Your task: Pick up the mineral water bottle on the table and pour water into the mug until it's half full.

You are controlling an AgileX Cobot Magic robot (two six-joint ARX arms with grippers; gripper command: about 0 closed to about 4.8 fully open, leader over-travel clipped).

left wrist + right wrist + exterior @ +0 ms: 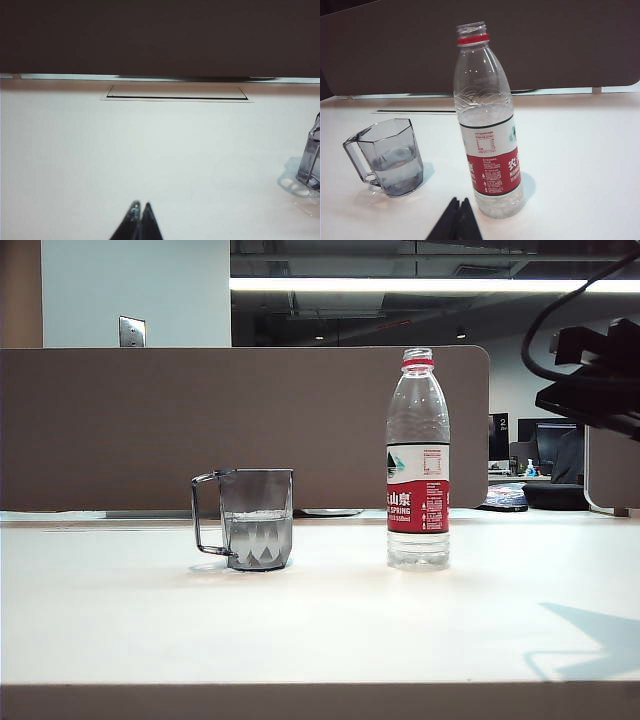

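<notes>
The mug (256, 519) already holds water to about half of its height, and the mineral water bottle (418, 460) stands upright and uncapped on the white surface (320, 620), just beside the mug on its right in the exterior view, not touching it. From this I judge that the pouring step is done and the bottle is set down, so the task is at its end or very near to it. What remains is only for the right arm to stay clear of both things, or, if the water level is judged too low, to open the claw again, come around the labelled middle of the bottle and close on it there. The right claw (458, 202) is shut, its two dark fingertips pressed together with nothing between them; in the right wrist view it points toward the base of the bottle but is apart from it, and it touches neither bottle nor mug. In the exterior view only a dark part of this arm shows, high at the right edge, well above the surface. The left claw (140, 206) is also shut and empty, its tips together above bare surface, with only one corner of the mug (311, 160) showing at the edge of its view, well apart from it.
</notes>
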